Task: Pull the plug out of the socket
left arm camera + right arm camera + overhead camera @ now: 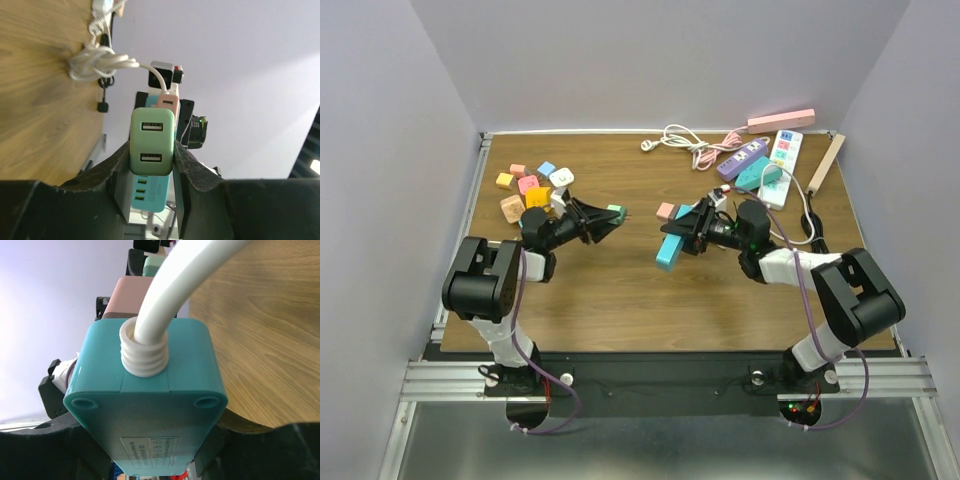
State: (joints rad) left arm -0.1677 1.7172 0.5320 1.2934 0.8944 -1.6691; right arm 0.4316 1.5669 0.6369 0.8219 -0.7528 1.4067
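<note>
My left gripper (605,220) is shut on a pale green plug (617,211) with two USB ports, pinched between the fingers in the left wrist view (152,142) and held above the table. A gap separates it from the socket, a teal power strip (671,247). My right gripper (694,232) is shut on that strip's cord end (150,400), where a thick white cord (186,270) leaves it. A pink plug (665,210) sits in the strip's cord end, also seen behind the green plug (168,101).
Several coloured plugs (532,186) lie at the back left. At the back right are a purple strip (743,158), a white strip (783,160), a pink strip (781,120), a wooden bar (826,163) and coiled white cord (677,137).
</note>
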